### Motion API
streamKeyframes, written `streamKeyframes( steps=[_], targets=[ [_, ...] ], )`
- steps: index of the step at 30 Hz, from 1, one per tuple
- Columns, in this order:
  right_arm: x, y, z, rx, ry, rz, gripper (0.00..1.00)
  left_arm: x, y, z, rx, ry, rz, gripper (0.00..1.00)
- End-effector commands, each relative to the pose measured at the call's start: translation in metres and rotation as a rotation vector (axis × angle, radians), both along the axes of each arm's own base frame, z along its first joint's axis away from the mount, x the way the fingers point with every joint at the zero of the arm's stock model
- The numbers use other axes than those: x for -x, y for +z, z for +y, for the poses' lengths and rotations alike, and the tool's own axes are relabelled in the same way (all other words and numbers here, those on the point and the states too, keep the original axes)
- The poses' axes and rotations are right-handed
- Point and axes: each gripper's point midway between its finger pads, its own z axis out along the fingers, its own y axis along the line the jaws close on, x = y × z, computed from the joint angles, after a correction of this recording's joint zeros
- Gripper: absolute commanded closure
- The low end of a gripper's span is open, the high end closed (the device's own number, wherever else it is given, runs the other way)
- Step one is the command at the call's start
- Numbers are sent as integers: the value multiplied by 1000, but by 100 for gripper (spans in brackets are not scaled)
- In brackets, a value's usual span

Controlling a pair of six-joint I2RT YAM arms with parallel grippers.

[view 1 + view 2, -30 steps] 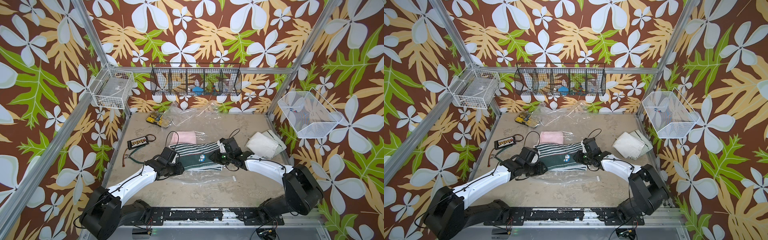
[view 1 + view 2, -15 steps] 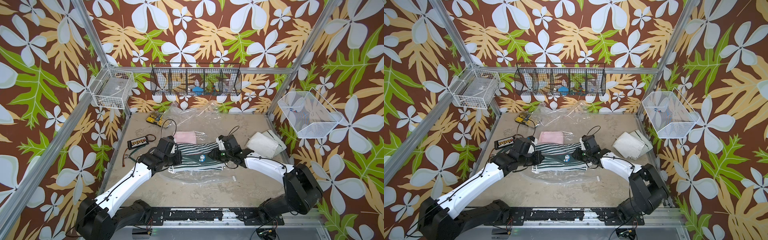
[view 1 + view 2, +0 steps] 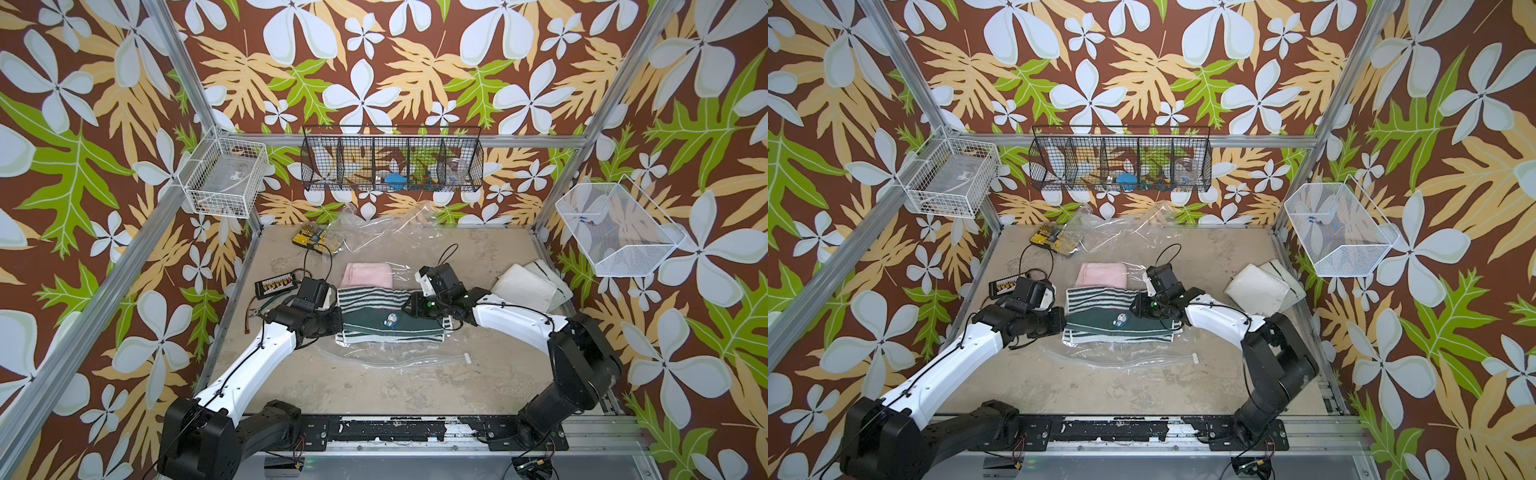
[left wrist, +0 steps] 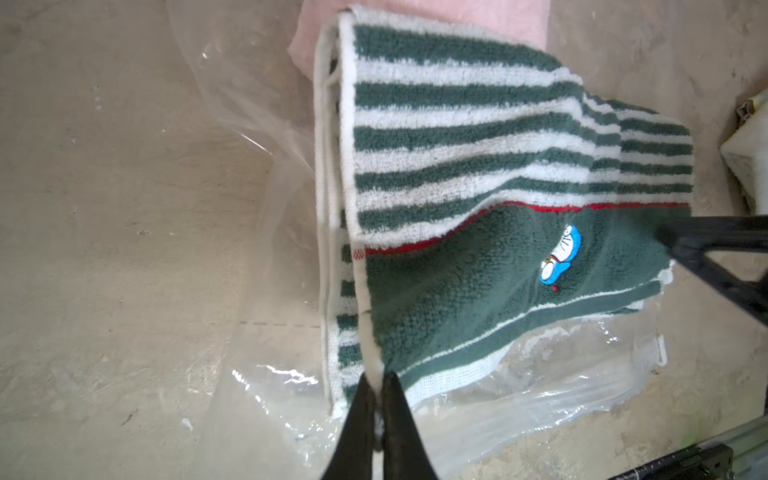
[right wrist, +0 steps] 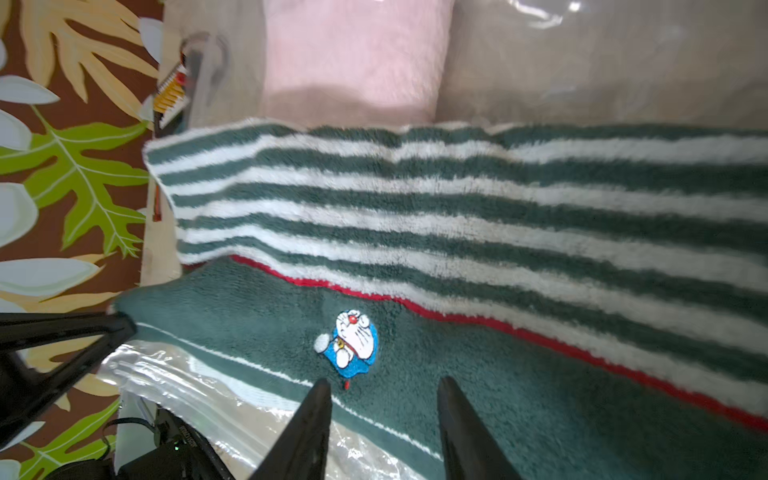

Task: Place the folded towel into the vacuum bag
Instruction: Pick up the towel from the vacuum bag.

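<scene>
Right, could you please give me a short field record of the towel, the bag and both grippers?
striped towel: folded, lying on the vacuum bag; whether inside it, cannot tell
left gripper: shut on the towel's white edge
right gripper: open, over the towel's dark green part
pink towel: behind the striped towel, partly under it
white towels: apart, on the robot's right

Folded towel (image 3: 374,328): dark green, white stripes, red line, blue cartoon patch. Other towel (image 3: 368,274) pink.
</scene>
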Motion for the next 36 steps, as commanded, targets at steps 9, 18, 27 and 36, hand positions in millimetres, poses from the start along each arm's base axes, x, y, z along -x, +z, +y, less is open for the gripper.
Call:
streamKeyframes(
  steps=[9,18,27,36],
  targets=[
    [-2,12,-36,126,15,-78,43,-20,81,26,-113,80,-177,58],
    [43,-16,-101,10,-106,83,24,-41,84,-133,257,-255,-200,57],
    [41,-39,-92,-60,-124,161,29,-77,-24,-109,113,-142,-63,62],
    [54,-38,-109,-95,-173,161,26,-62,-87,-68,5,-36,21,61]
  ],
)
